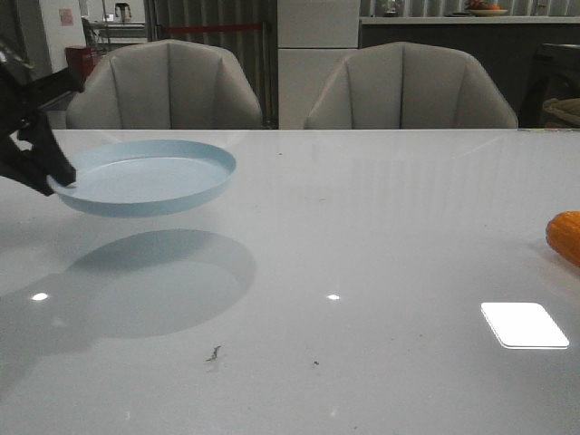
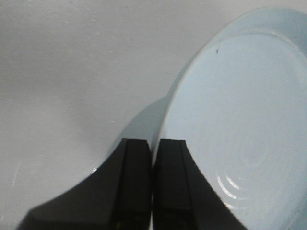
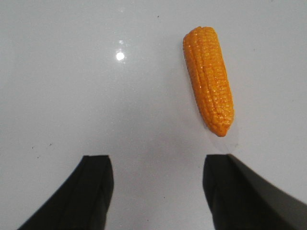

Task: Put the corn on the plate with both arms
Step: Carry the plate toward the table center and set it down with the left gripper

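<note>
The pale blue plate (image 1: pixel 145 177) hangs in the air above the table at the left, its shadow on the tabletop below. My left gripper (image 1: pixel 53 177) is shut on the plate's left rim; in the left wrist view the black fingers (image 2: pixel 136 163) pinch the rim of the plate (image 2: pixel 240 120). The orange-yellow corn (image 1: pixel 565 236) lies on the table at the far right edge, only partly in view. In the right wrist view the corn (image 3: pixel 209 79) lies just beyond my open, empty right gripper (image 3: pixel 156 165), off to one finger's side. The right gripper does not show in the front view.
Two grey chairs (image 1: pixel 168 86) stand behind the table's far edge. A bright light reflection (image 1: pixel 524 324) lies on the tabletop at the front right. Small dark specks (image 1: pixel 214 353) mark the surface near the front.
</note>
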Available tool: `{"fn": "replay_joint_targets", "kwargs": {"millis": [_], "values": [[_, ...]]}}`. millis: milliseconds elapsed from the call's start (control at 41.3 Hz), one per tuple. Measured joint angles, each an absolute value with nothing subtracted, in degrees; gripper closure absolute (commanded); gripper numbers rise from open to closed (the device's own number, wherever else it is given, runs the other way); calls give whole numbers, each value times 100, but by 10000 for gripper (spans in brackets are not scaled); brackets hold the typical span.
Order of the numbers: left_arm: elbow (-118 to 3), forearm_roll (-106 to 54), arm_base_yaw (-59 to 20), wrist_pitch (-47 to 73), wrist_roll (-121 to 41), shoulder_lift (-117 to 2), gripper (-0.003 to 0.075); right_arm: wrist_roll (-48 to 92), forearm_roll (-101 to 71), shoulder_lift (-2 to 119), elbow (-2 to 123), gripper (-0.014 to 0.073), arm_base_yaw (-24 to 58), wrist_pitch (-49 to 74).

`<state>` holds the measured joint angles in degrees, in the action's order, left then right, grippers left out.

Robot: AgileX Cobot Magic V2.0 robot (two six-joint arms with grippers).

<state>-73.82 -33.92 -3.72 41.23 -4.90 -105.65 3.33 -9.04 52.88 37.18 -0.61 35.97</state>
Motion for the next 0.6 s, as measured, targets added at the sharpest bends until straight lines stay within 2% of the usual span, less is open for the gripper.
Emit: {"fn": "replay_joint_targets", "kwargs": {"millis": [339, 605], "values": [[-7382, -3499, -1638, 3518, -490, -10619, 626, 333, -1014, 5288, 3718, 74, -61, 3597], [-7382, -3522, -2072, 3397, -490, -10911, 626, 333, -1036, 5288, 3718, 74, -61, 3597]]}}
